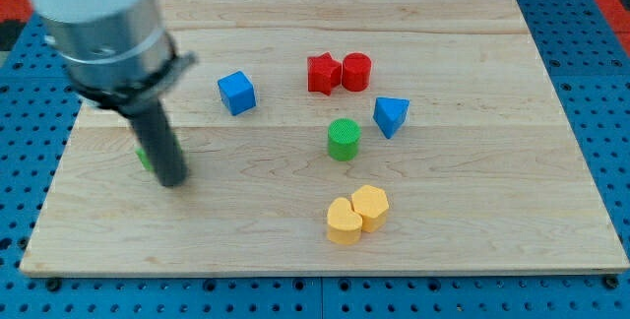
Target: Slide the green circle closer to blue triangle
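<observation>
The green circle (343,139) stands near the middle of the wooden board (472,221). The blue triangle (390,115) is just up and to its right, a small gap between them. My tip (174,182) is far to the view's left of both, at the end of the dark rod. A small bit of another green block (144,158) shows just left of the rod, mostly hidden behind it.
A blue cube (236,93) sits left of centre. A red star (322,73) and a red cylinder (355,71) touch near the top centre. Two yellow blocks (356,214) touch below the green circle. Blue pegboard surrounds the board.
</observation>
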